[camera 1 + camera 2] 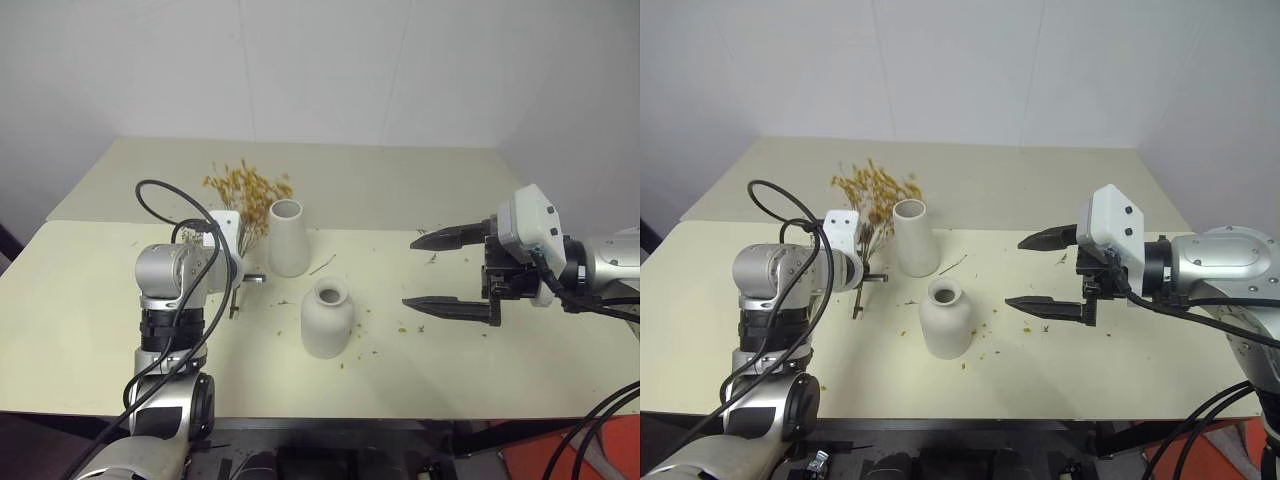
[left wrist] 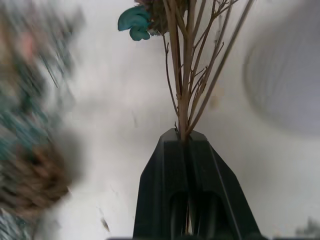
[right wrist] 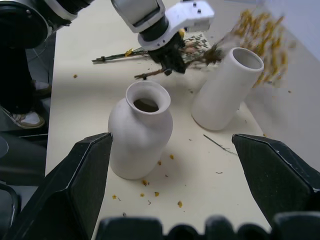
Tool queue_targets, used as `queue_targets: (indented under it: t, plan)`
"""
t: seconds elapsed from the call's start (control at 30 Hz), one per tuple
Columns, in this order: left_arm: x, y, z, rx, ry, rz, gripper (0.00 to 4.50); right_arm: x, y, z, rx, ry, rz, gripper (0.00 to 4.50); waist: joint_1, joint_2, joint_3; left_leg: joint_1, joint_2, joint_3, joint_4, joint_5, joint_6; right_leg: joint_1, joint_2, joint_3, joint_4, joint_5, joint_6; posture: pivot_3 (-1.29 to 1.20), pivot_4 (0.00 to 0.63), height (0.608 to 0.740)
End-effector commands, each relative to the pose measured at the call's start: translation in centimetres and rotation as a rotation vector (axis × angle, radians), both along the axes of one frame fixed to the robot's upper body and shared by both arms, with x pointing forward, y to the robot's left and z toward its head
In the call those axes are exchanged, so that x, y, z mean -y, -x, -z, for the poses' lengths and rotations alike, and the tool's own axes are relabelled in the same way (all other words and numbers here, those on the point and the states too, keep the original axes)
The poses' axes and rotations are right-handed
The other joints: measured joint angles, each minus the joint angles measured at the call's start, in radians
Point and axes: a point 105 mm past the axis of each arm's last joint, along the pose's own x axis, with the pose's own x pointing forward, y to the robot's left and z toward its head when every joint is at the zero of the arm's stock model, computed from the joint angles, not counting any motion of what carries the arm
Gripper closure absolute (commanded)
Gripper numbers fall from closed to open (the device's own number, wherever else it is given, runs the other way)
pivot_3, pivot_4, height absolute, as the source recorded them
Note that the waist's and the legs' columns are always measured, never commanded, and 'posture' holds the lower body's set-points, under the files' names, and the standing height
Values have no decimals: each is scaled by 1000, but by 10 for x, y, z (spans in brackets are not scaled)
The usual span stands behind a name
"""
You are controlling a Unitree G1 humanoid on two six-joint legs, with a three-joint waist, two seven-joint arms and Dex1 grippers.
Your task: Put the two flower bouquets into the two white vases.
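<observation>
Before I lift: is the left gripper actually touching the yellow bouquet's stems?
Touching. In the left wrist view, the left gripper is shut, with the yellow bouquet stems pinched between its fingertips.

Left gripper fingers pinched together, right gripper fingers spread wide.

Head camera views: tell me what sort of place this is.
Probably a lab or test room, not a home: a plain cream table against bare white walls, set only with two white vases and dried flowers.
</observation>
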Motion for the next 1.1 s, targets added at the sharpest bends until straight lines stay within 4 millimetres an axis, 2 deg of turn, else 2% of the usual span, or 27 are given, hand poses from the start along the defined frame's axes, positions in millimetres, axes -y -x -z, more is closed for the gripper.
queue_targets:
  t: [0.03,0.2,0.37,0.47,0.6,0.73,0.97,1.1]
  plan:
    - [-22,-3,-38,143,-42,-105,4483,1,1,-13,82,-15,-1,0,-1,0,0,0,0,0,0,0,0,0,0,0,0,0,0,0,150,740]
    - [-56,-5,-78,299,-35,-183,4483,0,0,-14,102,-36,10,0,-4,0,0,0,0,0,0,0,0,0,1,0,1,-1,2,0,150,740]
    - [-78,-12,-130,666,199,-103,4483,-5,-10,-17,96,-94,60,0,0,0,0,0,0,0,0,0,0,0,0,0,0,0,0,0,150,740]
    - [-79,-15,-151,783,288,34,4483,-10,-17,-17,86,-125,91,0,0,0,0,-1,0,0,0,0,0,0,0,-1,0,1,-1,0,150,740]
    - [-72,-8,-178,1033,500,343,4483,-17,-30,-15,91,-195,154,0,0,0,0,0,0,0,0,0,0,0,0,-1,0,0,-1,0,150,740]
    - [-55,-12,-189,1120,639,616,4483,-25,-40,-14,111,-262,198,0,2,0,0,-1,0,0,1,0,0,0,0,-1,0,0,-1,0,150,740]
    - [-11,-21,-193,1148,895,935,4483,-41,-42,-12,153,-336,218,0,0,0,0,-4,0,0,1,0,0,-1,0,-2,-2,0,0,0,150,740]
    - [19,-27,-186,1086,903,1026,4483,-46,-43,-11,162,-343,239,0,-1,0,0,-7,0,0,1,0,0,-3,0,-2,-2,0,1,0,150,740]
